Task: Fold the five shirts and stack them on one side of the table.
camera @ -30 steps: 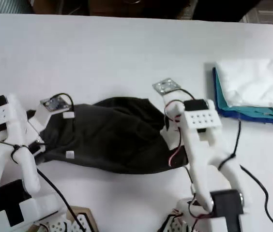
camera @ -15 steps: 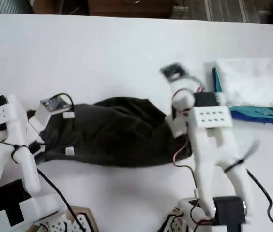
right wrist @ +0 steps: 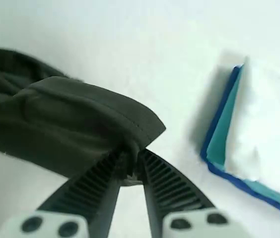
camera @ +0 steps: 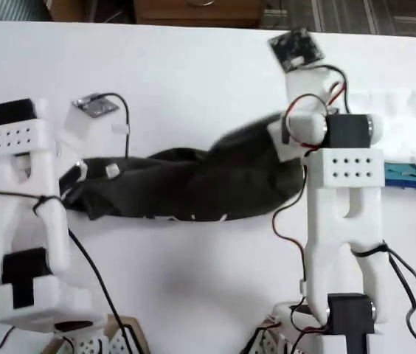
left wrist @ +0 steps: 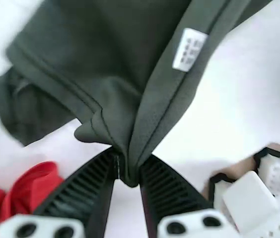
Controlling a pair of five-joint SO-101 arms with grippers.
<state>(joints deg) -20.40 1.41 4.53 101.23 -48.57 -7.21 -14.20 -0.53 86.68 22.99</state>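
Dark shirt (camera: 193,188) stretched across mid-tabletop (camera: 156,74) — left jaws clamped on one end, right jaws clamped on opposite hem, likely holding cloth taut for clean fold. Folded stack (camera: 403,140) sits near right jaws — probable drop-off side.

I see wide bare table (camera: 164,74) on far side of dark shirt (camera: 193,184): lots of room there. Dark shirt stretches across middle, from left arm (camera: 23,192) to right arm (camera: 341,214), and blocks way over. Bare strip between arms on near side, room to pass. Folded stack (camera: 407,125) sits just beside right arm, tight spot. Red cloth (left wrist: 28,188) lies close by left arm.
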